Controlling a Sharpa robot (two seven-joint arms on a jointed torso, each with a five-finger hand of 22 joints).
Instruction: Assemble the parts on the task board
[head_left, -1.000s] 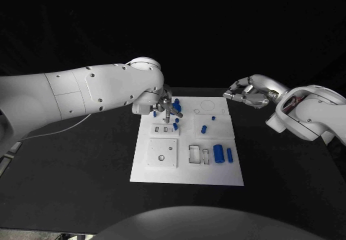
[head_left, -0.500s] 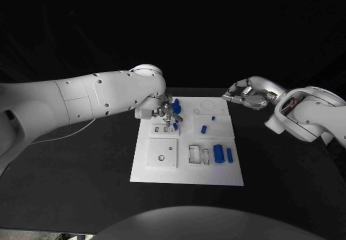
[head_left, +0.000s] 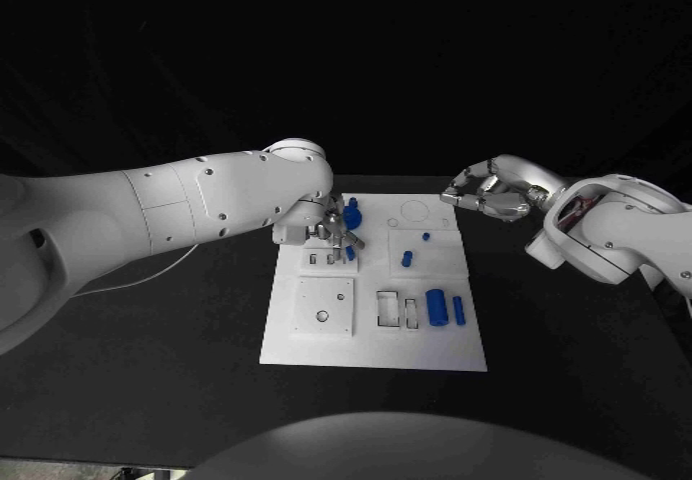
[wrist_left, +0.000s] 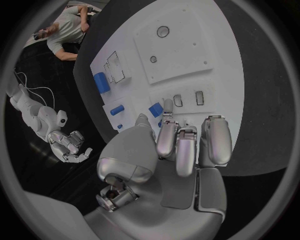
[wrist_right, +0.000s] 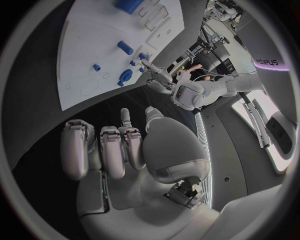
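**Op:** My left hand (head_left: 329, 232) is down over the far left part of the task board (head_left: 369, 355), fingers curled in close together, their tips at a small blue part (wrist_left: 155, 109) beside the two little slots. I can't tell whether that part is actually pinched or only touched (the fingers cover the contact from both cameras).

**Obs:** And the other side?

**Op:** My right hand (head_left: 488, 192) hangs above the bench just off the board's far right corner, fingers curled loosely, nothing in it that I can see.

**Obs:** How far along do you reckon we are?

**Op:** Early to middling, I'd judge. Near the board's near right edge a thick blue cylinder (head_left: 436, 306) and a thinner blue bar (head_left: 459, 310) lie flat beside the rectangular cut-outs, which look unfilled. A short blue piece (head_left: 408, 259) and a tiny blue peg (head_left: 426, 237) sit on the right-hand plate farther back. A taller blue part (head_left: 352, 211) stands near the far left edge, next to my left hand; that one may be seated already, though I wouldn't swear to it.

**Obs:** So what's left?

**Op:** Most of it, I think: the near left square plate shows open holes, and the loose pieces need homes.
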